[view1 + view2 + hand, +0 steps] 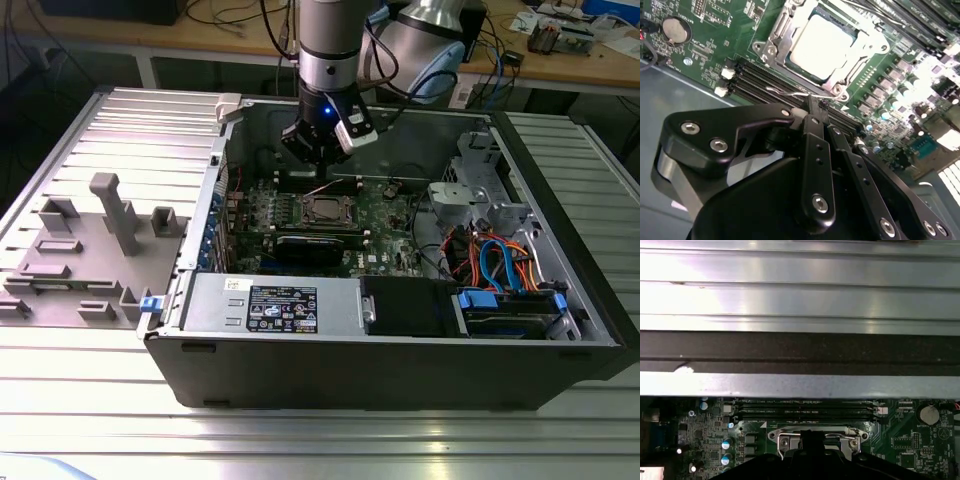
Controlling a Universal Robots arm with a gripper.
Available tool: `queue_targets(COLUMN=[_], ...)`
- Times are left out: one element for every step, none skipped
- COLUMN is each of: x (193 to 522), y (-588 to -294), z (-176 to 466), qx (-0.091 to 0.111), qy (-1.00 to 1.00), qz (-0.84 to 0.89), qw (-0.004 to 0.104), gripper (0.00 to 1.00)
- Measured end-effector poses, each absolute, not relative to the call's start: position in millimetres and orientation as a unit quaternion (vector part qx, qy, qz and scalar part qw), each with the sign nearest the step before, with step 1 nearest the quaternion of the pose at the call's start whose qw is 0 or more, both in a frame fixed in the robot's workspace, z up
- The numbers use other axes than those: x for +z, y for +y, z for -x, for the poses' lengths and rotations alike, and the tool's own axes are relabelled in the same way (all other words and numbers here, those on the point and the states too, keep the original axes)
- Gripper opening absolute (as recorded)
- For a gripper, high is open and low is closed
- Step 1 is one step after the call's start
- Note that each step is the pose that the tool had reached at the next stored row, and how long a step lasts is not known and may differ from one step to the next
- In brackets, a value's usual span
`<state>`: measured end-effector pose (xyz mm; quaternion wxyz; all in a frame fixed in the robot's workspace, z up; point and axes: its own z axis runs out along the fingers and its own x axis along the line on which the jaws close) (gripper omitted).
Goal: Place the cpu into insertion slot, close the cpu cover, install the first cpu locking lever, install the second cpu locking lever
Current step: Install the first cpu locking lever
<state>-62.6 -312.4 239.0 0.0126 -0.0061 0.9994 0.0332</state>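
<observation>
Claw (816,107), fingers pressed together on nothing, hangs near the cpu cover (777,37) edge above the cpu (822,42).

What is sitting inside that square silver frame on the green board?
A flat silver-grey cpu lies inside the cpu cover, its top showing through the window. The socket beneath it is hidden by the chip. The gripper hangs close beside the frame, fingers together.
</observation>
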Motion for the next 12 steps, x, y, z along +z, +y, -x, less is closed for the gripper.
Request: queue_targets(x=[238.1, 237.3, 236.6, 236.5, 236.5, 236.3, 236.2, 236.2, 236.1, 236.1, 236.1, 236.1], y=[-312.4, -312.3, -312.3, -312.3, -312.3, -312.3, -312.3, -312.3, -312.3, -312.3, -312.3, -312.3], z=[61.9, 61.2, 60.8, 60.5, 60.6, 60.5, 60.5, 60.5, 60.5, 60.5, 60.5, 60.5], qx=[0.033, 0.033, 0.033, 0.033, 0.033, 0.033, 0.033, 0.033, 0.033, 0.033, 0.033, 0.033], qy=[0.999, 0.999, 0.999, 0.999, 0.999, 0.999, 0.999, 0.999, 0.999, 0.999, 0.999, 0.999], qz=[0.006, 0.006, 0.006, 0.006, 0.006, 0.006, 0.006, 0.006, 0.006, 0.006, 0.006, 0.006], qw=[0.013, 0.013, 0.013, 0.012, 0.012, 0.013, 0.013, 0.013, 0.013, 0.013, 0.013, 0.013], gripper=[0.11, 0.11, 0.11, 0.11, 0.11, 0.11, 0.11, 0.11, 0.11, 0.11, 0.11, 0.11])
